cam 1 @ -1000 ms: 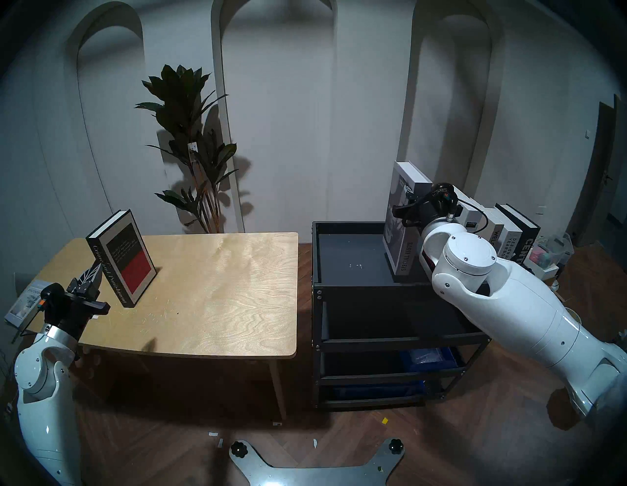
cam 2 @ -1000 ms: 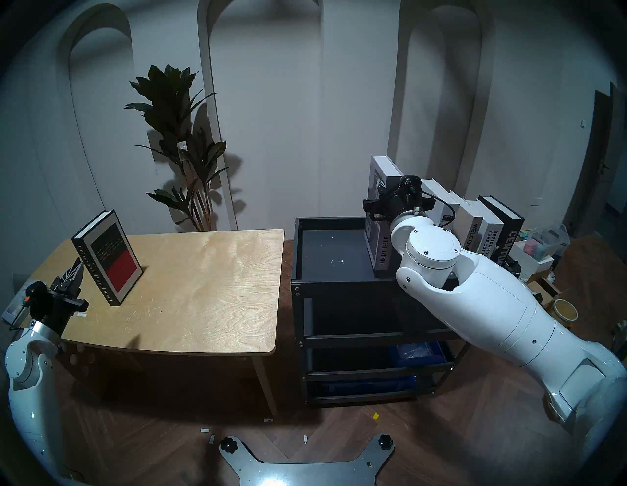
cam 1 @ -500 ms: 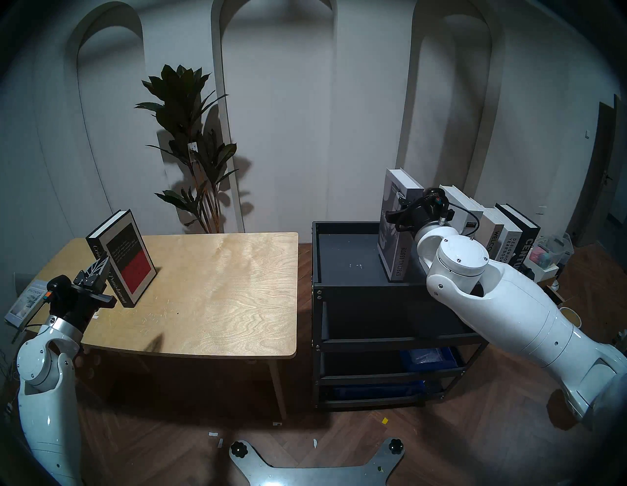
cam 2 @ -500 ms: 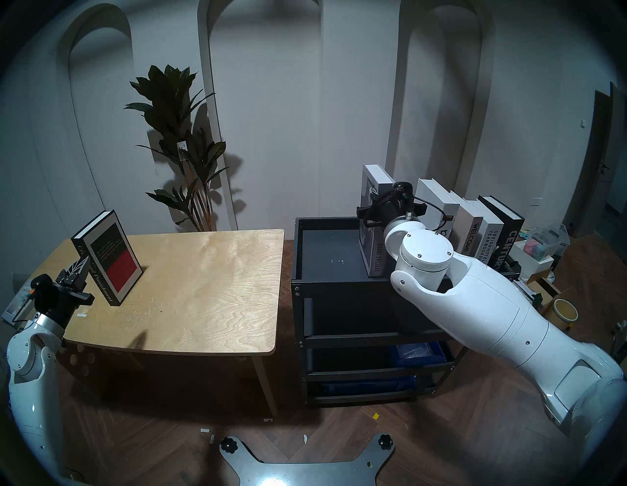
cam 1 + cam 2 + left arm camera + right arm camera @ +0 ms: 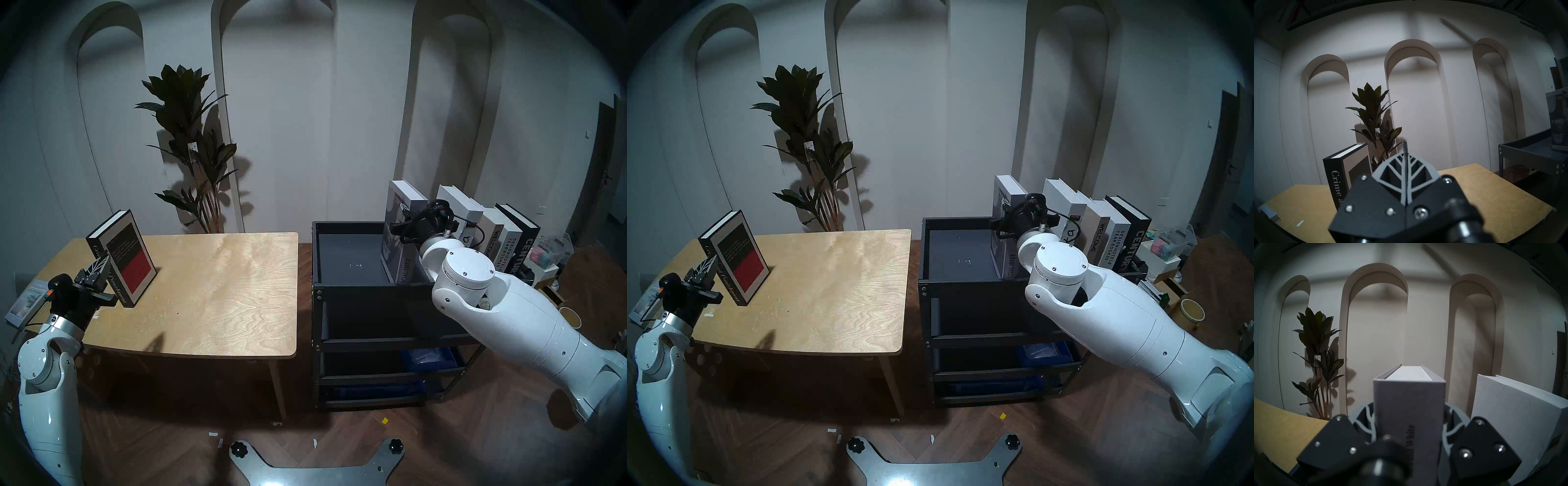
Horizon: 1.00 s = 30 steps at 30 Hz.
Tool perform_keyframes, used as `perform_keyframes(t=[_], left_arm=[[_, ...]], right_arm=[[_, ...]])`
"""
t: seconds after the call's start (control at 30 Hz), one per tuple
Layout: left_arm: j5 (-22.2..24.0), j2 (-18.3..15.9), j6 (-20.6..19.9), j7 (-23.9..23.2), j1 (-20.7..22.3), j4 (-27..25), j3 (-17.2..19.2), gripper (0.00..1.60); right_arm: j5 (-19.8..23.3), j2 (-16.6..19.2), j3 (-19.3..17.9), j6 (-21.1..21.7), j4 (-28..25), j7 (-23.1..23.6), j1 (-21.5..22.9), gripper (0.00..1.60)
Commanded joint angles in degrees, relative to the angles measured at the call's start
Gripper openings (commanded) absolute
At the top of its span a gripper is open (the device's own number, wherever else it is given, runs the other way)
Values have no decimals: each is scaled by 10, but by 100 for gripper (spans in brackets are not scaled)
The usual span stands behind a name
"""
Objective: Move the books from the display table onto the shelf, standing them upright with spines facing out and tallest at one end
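The black-and-red Crime and Punishment book stands upright at the left end of the display table. My left gripper is shut and empty, close beside its spine. My right gripper is shut on the spine of the grey Special Issue book. That book is upright in the top tray of the shelf, its foot hidden behind the front rim. A gap separates it from a row of upright books, the white one nearest.
A potted plant stands behind the table. A thin grey book lies on the table's left end. Blue bins fill the shelf's lower tiers. Boxes and a cup clutter the floor at the right.
My right arm lowered the Special Issue book into the tray. My left gripper stayed beside the Crime and Punishment spine.
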<state>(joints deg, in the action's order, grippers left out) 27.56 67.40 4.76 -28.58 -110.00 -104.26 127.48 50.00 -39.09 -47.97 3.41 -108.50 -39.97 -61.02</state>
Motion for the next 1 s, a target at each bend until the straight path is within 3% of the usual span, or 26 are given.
perform_keyframes(t=[0.0, 0.57, 0.97], left_arm=[[1, 5, -1, 1, -3, -23, -2, 0], [-10, 27, 1, 12, -25, -59, -13, 0], [-19, 34, 2, 14, -36, -71, -19, 0]], right_arm=[[0, 27, -18, -6, -25, -1, 1, 0], [27, 79, -30, -34, -47, 0, -39, 0], [32, 88, -24, -57, -44, 0, -61, 0]])
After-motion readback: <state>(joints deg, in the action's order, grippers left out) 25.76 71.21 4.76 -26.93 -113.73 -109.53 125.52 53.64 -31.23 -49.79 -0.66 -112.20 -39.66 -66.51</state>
